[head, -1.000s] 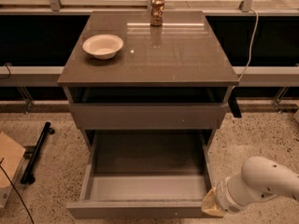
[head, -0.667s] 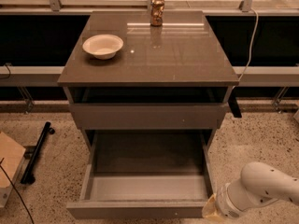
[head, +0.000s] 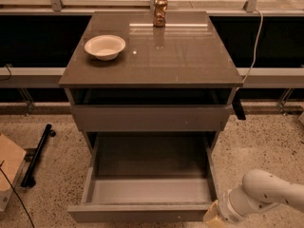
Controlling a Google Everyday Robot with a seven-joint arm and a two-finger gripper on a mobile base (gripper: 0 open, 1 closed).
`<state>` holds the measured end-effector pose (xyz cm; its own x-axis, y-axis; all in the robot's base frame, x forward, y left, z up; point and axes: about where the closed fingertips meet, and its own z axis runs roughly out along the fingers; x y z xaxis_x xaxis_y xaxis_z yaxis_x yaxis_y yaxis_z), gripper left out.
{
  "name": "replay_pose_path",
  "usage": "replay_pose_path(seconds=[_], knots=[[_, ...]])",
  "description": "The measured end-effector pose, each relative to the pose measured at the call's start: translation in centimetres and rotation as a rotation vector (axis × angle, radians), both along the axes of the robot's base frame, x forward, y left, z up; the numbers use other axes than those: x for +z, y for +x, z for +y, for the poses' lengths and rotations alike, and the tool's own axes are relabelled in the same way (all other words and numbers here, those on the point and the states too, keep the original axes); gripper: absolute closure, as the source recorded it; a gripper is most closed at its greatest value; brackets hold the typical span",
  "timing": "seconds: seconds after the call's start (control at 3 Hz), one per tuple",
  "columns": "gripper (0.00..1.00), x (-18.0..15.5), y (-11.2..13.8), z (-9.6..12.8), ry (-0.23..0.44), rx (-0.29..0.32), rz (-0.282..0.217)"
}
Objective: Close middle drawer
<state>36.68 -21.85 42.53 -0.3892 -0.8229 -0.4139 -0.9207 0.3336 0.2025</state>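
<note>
The middle drawer (head: 147,189) is pulled far out of the cabinet at the bottom of the camera view. Its lighter grey floor shows, and its flat front panel (head: 140,213) lies near the lower edge. My gripper (head: 213,217) is at the bottom right, right by the front panel's right corner, on the end of my white arm (head: 266,194). Most of the gripper shows just above the lower edge. I cannot tell whether it touches the panel.
Above the open drawer is a taller-fronted drawer (head: 149,118), slightly open. The cabinet top (head: 190,56) holds a white bowl (head: 105,46) and a can (head: 160,11). A black bar (head: 35,153) and a cardboard piece (head: 7,163) lie on the floor at left.
My arm and gripper have sunk slightly towards the lower edge at the drawer's front right corner. The drawer has not visibly moved.
</note>
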Motion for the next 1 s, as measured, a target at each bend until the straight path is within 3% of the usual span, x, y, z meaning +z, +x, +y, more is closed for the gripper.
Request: replay_pose_path(seconds=[0.33,0.67,1.0], knots=[[1.0,-0.5,1.1,-0.1,0.006,-0.012,-0.009],[1.0,-0.3,4.9,0.3,0.015,0.001,-0.056],[1.0,-0.1,5.8,0.3,0.016,-0.002,-0.071]])
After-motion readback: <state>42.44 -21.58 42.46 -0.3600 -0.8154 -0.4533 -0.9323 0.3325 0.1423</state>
